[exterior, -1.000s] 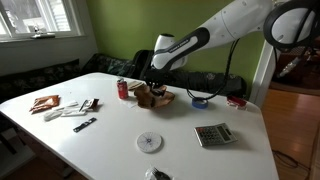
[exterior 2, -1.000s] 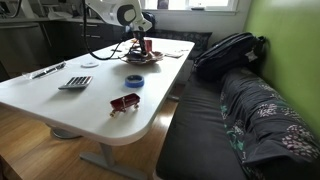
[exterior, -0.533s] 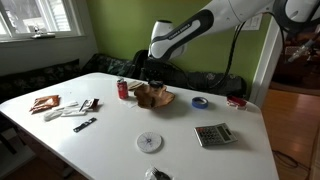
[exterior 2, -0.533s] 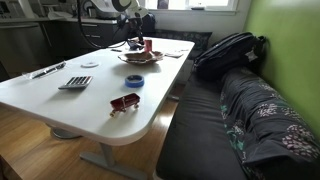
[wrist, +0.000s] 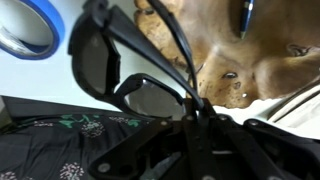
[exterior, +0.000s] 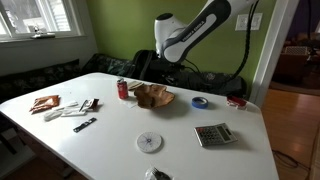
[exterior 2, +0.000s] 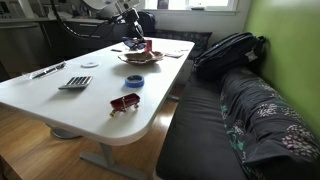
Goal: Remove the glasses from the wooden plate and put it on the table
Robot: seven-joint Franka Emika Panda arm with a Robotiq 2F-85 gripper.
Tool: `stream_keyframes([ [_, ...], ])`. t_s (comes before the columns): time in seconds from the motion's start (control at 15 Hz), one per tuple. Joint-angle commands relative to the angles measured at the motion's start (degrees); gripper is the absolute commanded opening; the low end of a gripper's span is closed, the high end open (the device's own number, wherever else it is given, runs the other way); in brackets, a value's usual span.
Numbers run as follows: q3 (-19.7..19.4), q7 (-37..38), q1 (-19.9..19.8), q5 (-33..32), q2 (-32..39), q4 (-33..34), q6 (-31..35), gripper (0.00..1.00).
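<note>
Dark and thick-framed, the glasses (wrist: pixel 120 80) hung close under the wrist camera. The gripper (wrist: pixel 195 130) was clamped on them where the slim temples ran together. They were clear of the wooden plate (wrist: pixel 255 60), which lay below beside a blue tape ring (wrist: pixel 28 25).

By my judgement they are very light but fragile: the temples would bend and the lenses scratch or slip, so the frame near the hinge is the safer hold.

In an exterior view the plate (exterior: pixel 153 97) sat on the table (exterior: pixel 180 155) toward the edge beside the sofa, with a red can (exterior: pixel 123 89) just next to it. The white arm arched high above the plate, wrist pointing down. The pincer itself was too small to read there.
</note>
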Motion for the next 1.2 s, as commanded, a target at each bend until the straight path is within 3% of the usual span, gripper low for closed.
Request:
stream_keyframes([
  [0.0, -6.5, 14.7, 8.3, -5.8, -7.5, -14.1, -2.1, 0.03],
  [0.47, -15.1, 40.0, 22.0, -9.4, -15.5, -35.5, -8.1, 0.03],
  [0.6, -16.8, 47.9, 25.4, -8.7, -17.9, -42.2, -6.9, 0.03],
  [0.67, -9.3, 43.8, 16.7, -12.1, -14.9, -33.7, -9.3, 0.11],
  [0.87, -10.3, 49.0, 19.2, -12.0, -17.3, -39.4, -9.2, 0.11],
  [0.93, -9.8, 49.6, 18.7, -10.0, -14.6, -35.0, -15.2, 0.03],
  [1.13, -5.8, 57.9, 14.0, -11.7, -14.4, -32.0, -24.0, 0.03],
])
